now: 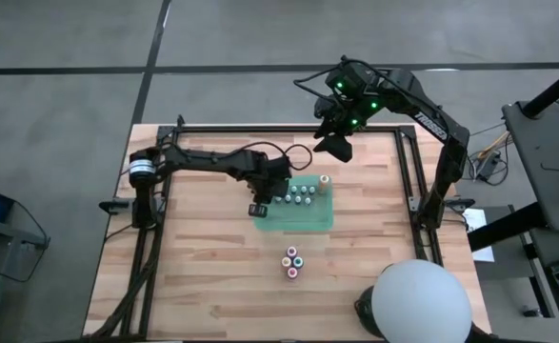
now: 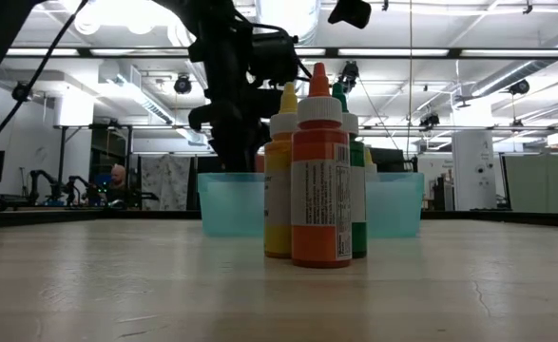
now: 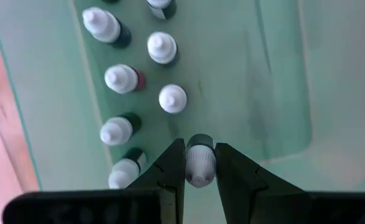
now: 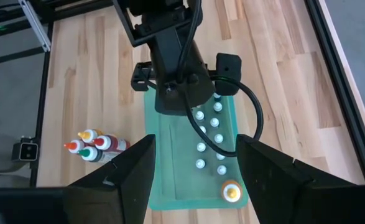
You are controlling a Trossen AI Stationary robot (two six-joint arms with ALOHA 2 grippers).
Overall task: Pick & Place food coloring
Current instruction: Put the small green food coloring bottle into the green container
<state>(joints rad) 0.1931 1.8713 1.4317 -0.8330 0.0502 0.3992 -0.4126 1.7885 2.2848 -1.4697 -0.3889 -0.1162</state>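
The left arm reaches across the table, and its left gripper [image 3: 200, 171] points down with both fingers [image 3: 170, 171] pressed tight on a small bottle [image 3: 200, 163]. The right arm is bent up high over the far edge. Its right gripper [image 4: 194, 163] hangs with fingers partly open, seemingly holding nothing.

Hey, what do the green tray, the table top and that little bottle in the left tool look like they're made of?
Green tray: likely translucent plastic, soft sheen, moulded rounded rim.
Table top: wood, pale planks with visible grain and seams, matte.
Little bottle, gripped by the left tool: probably plastic, with a ribbed, slightly glossy white cap.
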